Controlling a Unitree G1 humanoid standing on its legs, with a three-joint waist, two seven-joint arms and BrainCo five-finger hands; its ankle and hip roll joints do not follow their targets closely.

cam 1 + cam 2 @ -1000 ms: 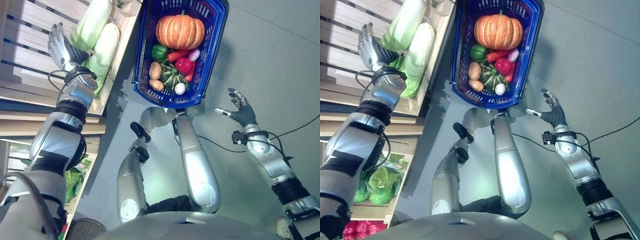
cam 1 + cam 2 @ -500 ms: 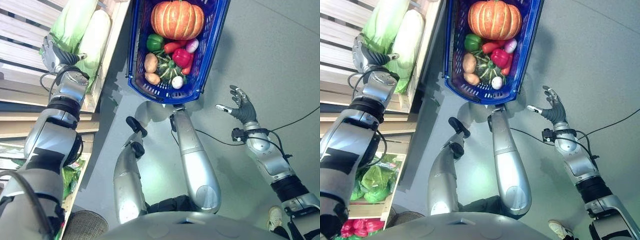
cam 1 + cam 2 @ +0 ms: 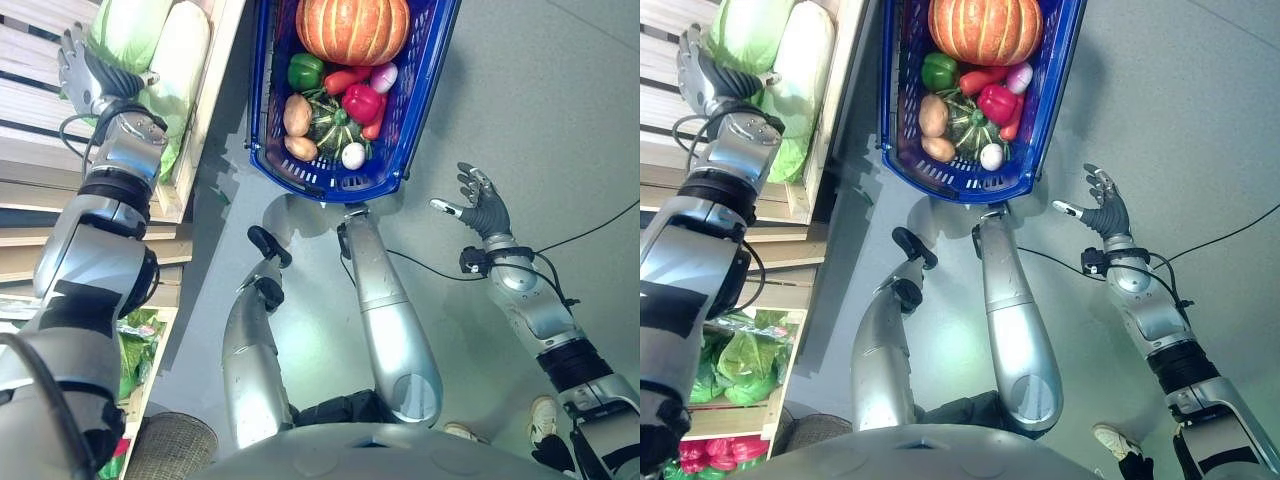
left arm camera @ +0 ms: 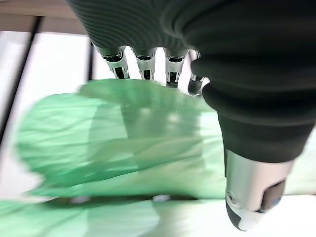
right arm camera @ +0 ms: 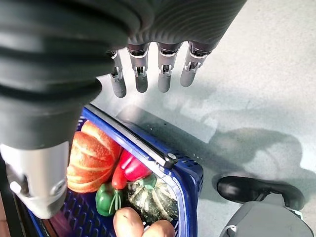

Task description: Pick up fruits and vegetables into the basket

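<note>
Two hands are working apart: the right hand (image 3: pixel 483 208) is hovering over the grey floor (image 3: pixel 560 110), fingers spread and holding nothing. Beyond it, the blue basket (image 3: pixel 392 150) is holding a pumpkin (image 3: pixel 352 28), peppers and potatoes. Farther off, the left hand (image 3: pixel 88 75) is reaching with straight fingers over pale green cabbages (image 3: pixel 150 40) in a wooden crate (image 3: pixel 205 110).

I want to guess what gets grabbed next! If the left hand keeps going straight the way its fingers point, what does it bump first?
Probably the cabbage. The left hand is open just above its leaves, though the gap is hard to judge.
</note>
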